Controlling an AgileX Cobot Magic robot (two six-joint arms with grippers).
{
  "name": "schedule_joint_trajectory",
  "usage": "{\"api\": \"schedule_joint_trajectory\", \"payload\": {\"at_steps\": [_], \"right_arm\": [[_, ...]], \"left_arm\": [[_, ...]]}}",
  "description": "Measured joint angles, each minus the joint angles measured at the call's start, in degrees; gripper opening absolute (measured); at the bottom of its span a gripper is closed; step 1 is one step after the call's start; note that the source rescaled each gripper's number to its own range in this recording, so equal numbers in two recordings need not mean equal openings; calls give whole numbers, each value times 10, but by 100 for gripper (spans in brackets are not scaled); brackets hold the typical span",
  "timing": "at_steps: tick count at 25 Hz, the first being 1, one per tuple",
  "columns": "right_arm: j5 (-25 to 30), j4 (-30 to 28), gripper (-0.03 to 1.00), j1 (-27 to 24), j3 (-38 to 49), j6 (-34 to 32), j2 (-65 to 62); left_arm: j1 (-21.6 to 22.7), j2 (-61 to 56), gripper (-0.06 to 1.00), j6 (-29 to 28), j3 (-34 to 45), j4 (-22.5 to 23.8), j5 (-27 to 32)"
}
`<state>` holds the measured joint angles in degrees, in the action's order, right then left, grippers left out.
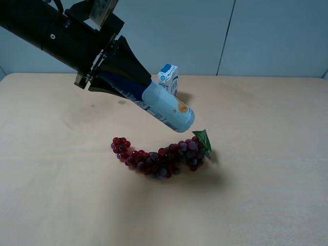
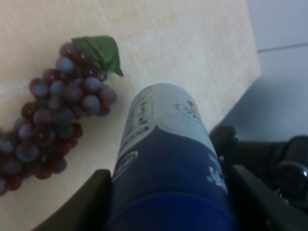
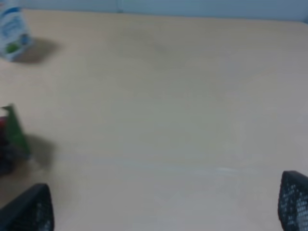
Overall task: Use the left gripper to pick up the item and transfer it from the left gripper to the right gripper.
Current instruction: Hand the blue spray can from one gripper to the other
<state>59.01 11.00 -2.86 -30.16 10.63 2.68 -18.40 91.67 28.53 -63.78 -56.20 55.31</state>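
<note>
The item, a slim bottle (image 1: 165, 109) with a dark blue upper part and a white lower part bearing an orange mark, hangs tilted in the air above the table. My left gripper (image 1: 130, 84) is shut on its blue upper end; the white base points down towards the grapes. In the left wrist view the bottle (image 2: 168, 154) fills the space between the black fingers (image 2: 89, 202). My right gripper (image 3: 161, 209) is out of the exterior high view. In the right wrist view its two fingertips (image 3: 29, 211) stand wide apart, open and empty, well above the bare table.
A red-purple grape bunch (image 1: 161, 156) with a green leaf lies on the beige table (image 1: 266, 154) under the bottle; it also shows in the left wrist view (image 2: 48, 125). A small white-and-blue carton (image 1: 168, 78) stands behind the bottle, also seen in the right wrist view (image 3: 12, 31).
</note>
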Motion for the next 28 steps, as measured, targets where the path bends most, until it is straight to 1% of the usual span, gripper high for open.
{"api": "schedule_joint_trajectory", "payload": {"at_steps": [3,6,10,13,20,23,28], "right_arm": [[0,23,100,0,-34,24,65],[-1,30,100,3,-81,39,141],[-5,38,100,48,-142,70,225],[-7,40,100,114,-168,82,277],[-27,41,100,303,-183,110,374],[-56,41,100,369,-183,120,405],[-117,41,100,450,-183,122,458]], "left_arm": [[0,0,0,4,0,-4,14],[0,0,0,7,0,-4,20],[0,0,0,17,0,-4,32],[0,0,0,20,0,-4,33],[0,0,0,23,0,-4,33],[0,0,0,23,0,-4,33],[0,0,0,23,0,-4,33]]}}
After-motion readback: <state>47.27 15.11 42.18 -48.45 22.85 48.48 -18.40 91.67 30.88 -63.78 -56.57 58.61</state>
